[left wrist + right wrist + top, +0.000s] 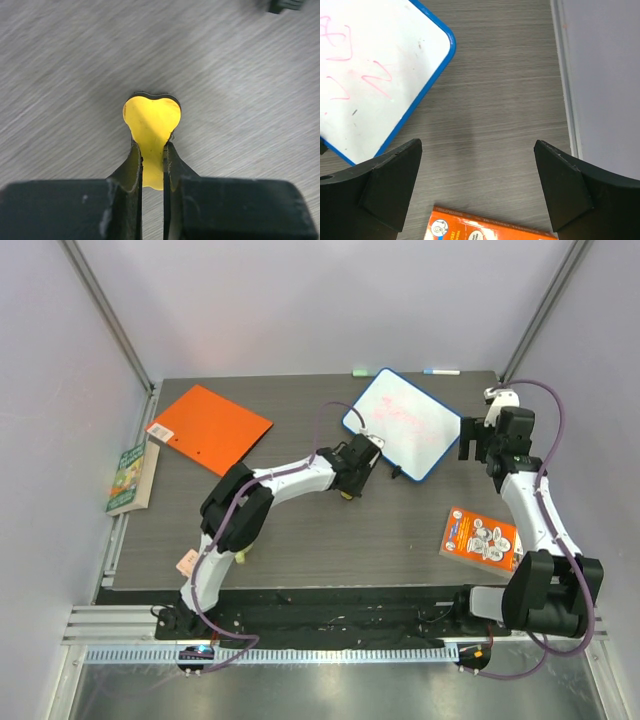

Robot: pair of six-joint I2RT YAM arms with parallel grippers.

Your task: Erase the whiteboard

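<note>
The whiteboard [405, 420], white with a blue rim and faint red marks, lies tilted at the back middle of the table; its corner also shows in the right wrist view [370, 65]. My left gripper [350, 485] hangs just off the board's near left edge, shut on a small yellow soft piece [151, 117] that bulges out beyond the fingertips and is pinched thin between them [152, 150]. My right gripper [475, 440] stands open beside the board's right edge, with only bare table between its fingers [477, 145].
An orange folder [210, 427] lies at the back left, with a green book [128, 478] off the table's left edge. An orange booklet [482, 538] lies near the right arm [485, 227]. A marker [440, 371] rests along the back edge.
</note>
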